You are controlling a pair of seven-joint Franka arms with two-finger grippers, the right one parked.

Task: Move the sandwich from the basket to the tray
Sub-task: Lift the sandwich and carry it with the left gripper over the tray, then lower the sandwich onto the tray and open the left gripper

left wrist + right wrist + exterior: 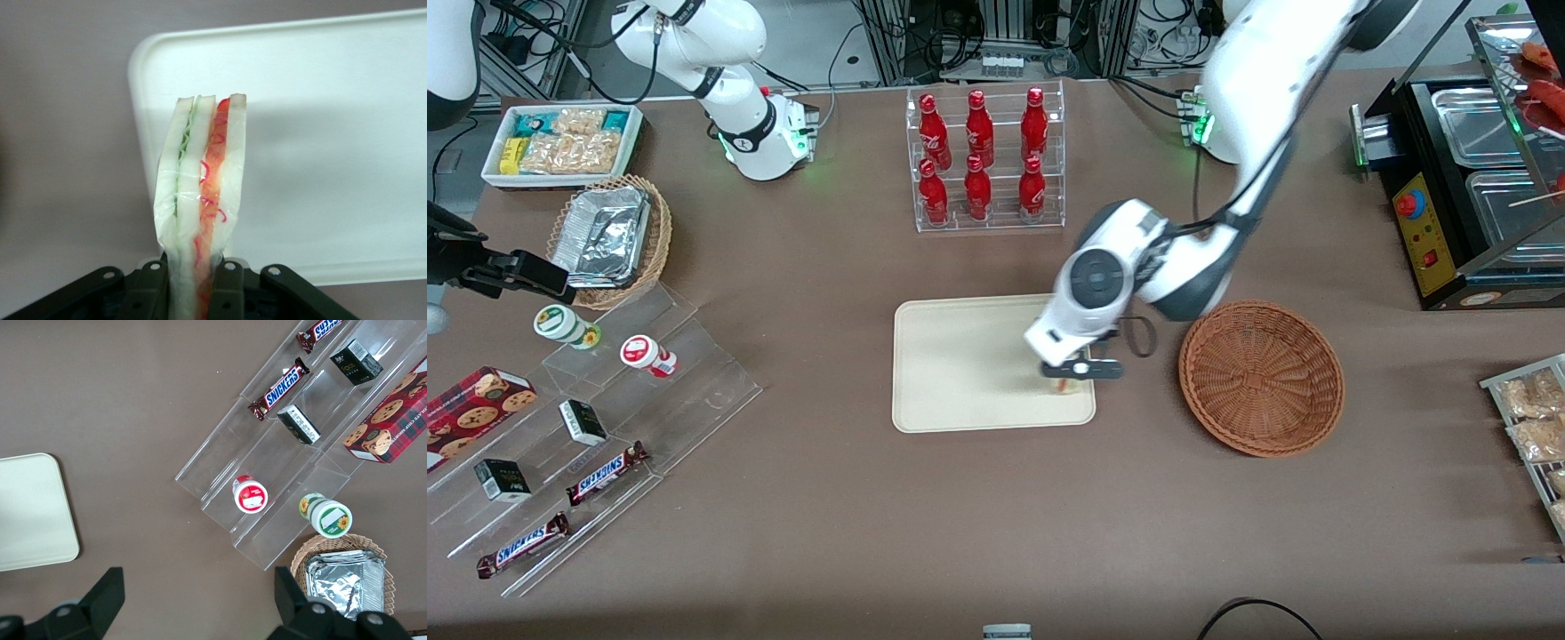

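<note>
Front view: even overhead lighting, soft shadows under the basket. The gripper, low over the tray, casts faint shade. Wrist view: washed-out, tray overexposed, sandwich sharp, table soft.

The brown table carries the cream tray at its middle, with the empty wicker basket just beside it toward the working arm's end. The gripper hangs above the tray's corner nearest that basket, clamping the sandwich. A bottle rack stands near the table's edge farthest from the front camera.
</note>
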